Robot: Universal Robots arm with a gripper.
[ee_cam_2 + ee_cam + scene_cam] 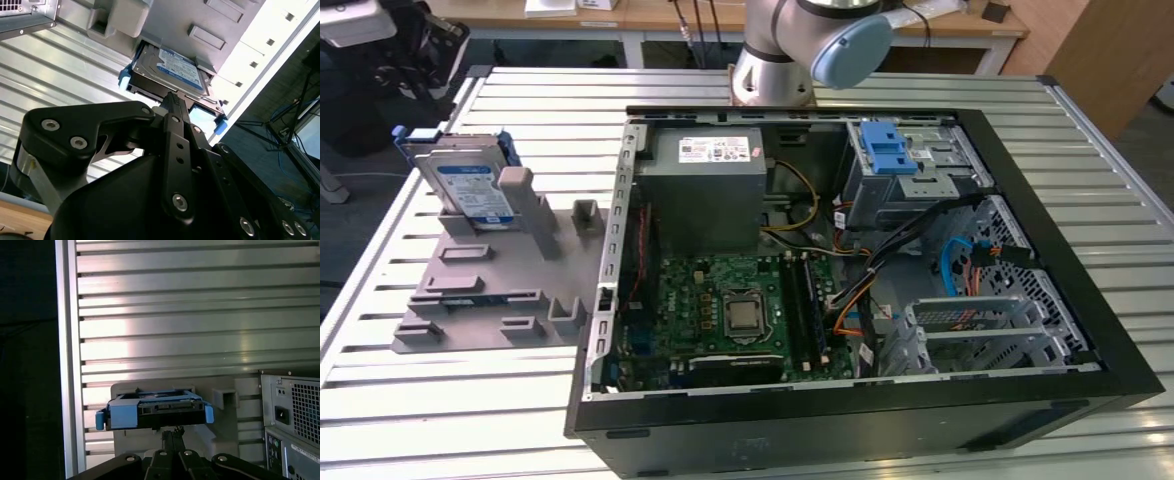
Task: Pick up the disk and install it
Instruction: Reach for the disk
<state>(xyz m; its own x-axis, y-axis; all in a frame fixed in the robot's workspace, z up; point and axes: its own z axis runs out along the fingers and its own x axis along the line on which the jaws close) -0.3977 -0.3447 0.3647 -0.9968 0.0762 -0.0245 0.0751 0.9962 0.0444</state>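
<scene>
Beside the computer case (pixel 854 250), on the exterior view's left, the disk (pixel 467 185) stands on edge in a grey holder (pixel 494 270) that rests on the slatted bench (pixel 400 400). The disk is outside the case, well apart from the drive cage (pixel 894 150) in the case's far corner, and has not yet been lifted. In the first wrist view the claw (pixel 172 432) points straight at the disk (pixel 155 412), and its tips are centred on the end that carries the blue rails (pixel 122 415). This end runs crosswise to the line of the claw, so the long axis of the disk extends away from the tips and into the holder. In the second wrist view the claw (pixel 171 100) has its two fingers drawn together with nothing between them. The tips sit just short of the edge of the disk (pixel 172 70); contact cannot be confirmed. The claw approaches from above.
</scene>
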